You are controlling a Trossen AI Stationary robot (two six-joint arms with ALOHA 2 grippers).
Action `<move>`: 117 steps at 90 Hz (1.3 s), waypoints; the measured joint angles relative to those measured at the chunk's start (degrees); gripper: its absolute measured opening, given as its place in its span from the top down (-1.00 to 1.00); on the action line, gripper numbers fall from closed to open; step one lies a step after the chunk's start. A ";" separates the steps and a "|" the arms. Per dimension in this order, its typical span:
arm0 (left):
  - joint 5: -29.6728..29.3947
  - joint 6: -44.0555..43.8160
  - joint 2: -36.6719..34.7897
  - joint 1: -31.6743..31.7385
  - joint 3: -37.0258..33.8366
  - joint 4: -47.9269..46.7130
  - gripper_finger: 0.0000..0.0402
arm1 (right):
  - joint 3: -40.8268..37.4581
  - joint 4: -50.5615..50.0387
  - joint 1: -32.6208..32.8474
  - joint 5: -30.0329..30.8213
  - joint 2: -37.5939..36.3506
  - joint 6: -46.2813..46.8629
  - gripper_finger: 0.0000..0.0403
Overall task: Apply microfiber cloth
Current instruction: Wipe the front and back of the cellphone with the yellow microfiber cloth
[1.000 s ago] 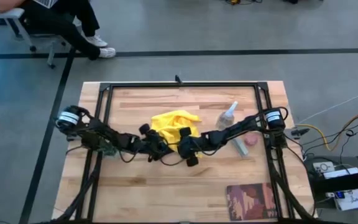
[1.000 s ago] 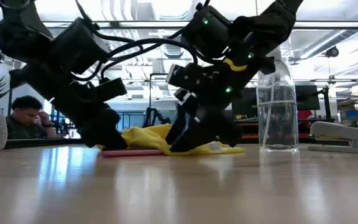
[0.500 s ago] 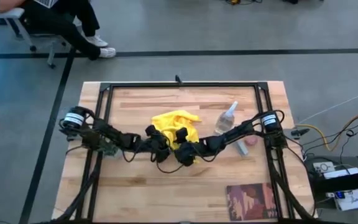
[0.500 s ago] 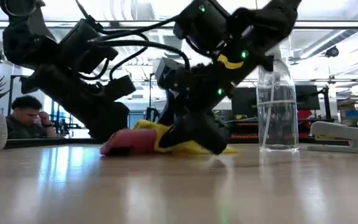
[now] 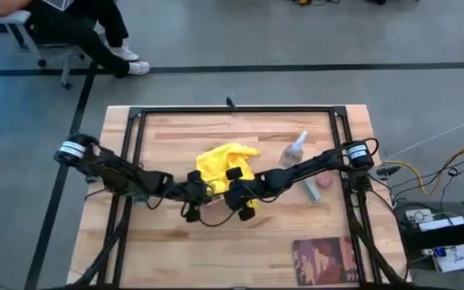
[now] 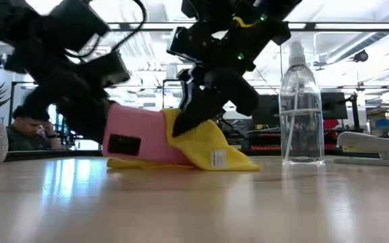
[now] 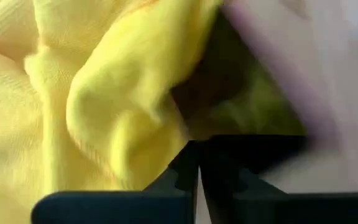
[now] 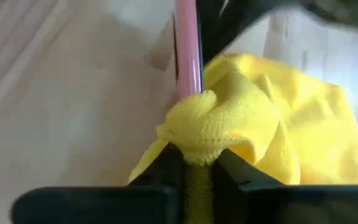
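1. The microfiber cloth [image 5: 225, 162] sits crumpled near the middle of the tabletop [image 5: 216, 242], well clear of every edge, and both arms meet right at its near side.
2. Right gripper [image 8: 196, 163] has its fingers pinched tight on a bunched fold of the yellow fabric; the wrist view shows the wad squeezed between the two dark fingers.
3. Left gripper [image 5: 193, 193] is just beside it, coming in from the left edge; it grips a pink flat phone [image 6: 138, 136] that stands tilted up on edge in the low view, with the cloth draped against it.
4. In the right wrist view the pink edge rises straight up, touching the pinched fold.
5. A clear spray bottle [image 6: 301, 111] stands upright toward the right edge, apart from the cloth.
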 joint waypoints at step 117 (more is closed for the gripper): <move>-4.15 -11.63 17.47 -4.56 -4.85 33.81 0.65 | 3.19 -7.71 -4.70 -20.88 0.22 12.53 0.83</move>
